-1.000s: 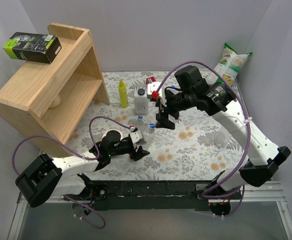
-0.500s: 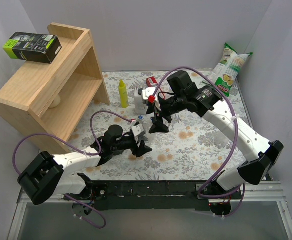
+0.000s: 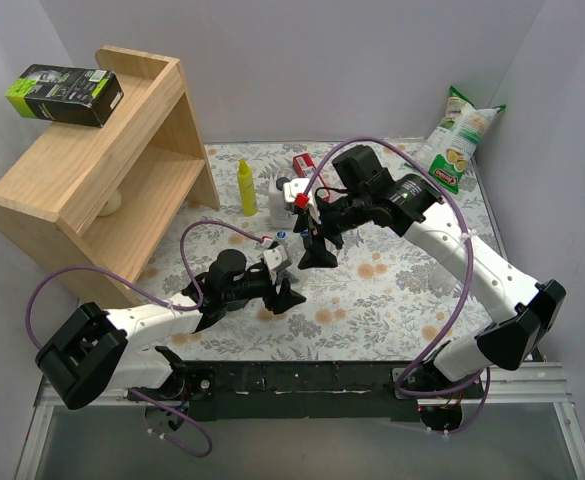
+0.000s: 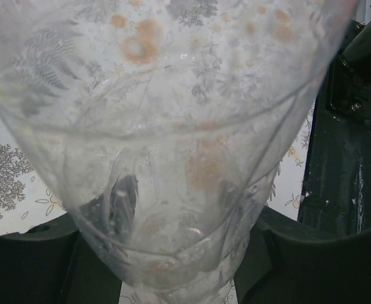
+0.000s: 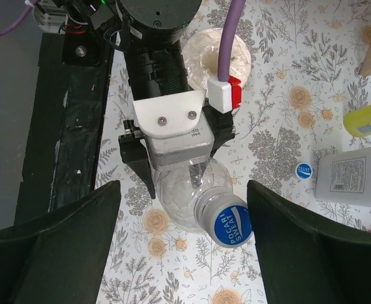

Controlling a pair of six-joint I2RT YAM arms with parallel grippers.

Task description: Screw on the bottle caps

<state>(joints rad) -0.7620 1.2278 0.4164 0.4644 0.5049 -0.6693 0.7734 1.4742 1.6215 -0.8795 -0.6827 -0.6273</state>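
Since a second ago the right arm has moved slightly left and down, keeping the right gripper [image 3: 317, 252] just above the left gripper [image 3: 280, 288]. The left arm has hardly shifted.

One clear bottle [image 5: 184, 197] is in view. The left gripper is clamped on its body, and in the left wrist view it fills the frame between the two dark fingers.

Two blue caps show. The fitted cap [image 5: 229, 225] sits on that bottle's neck and reads "POCARI SWEAT" in white; how tightly it is on cannot be told. The loose cap [image 5: 304, 170] lies flat on the table just beside the white bottle [image 5: 353, 183], and its white print is too small to read.

The right gripper's fingers [image 5: 52, 247] stand wide apart on either side of the capped neck and touch nothing.

The white bottle is the only one of its kind, and the fine print on its label is unreadable. One yellow bottle [image 3: 246, 188] stands to its left. One wooden shelf [image 3: 102, 190] at the far left carries one black-and-green box [image 3: 64, 92], whose lettering is too small to make out. Two green-and-white snack bags lean in the far right corner.
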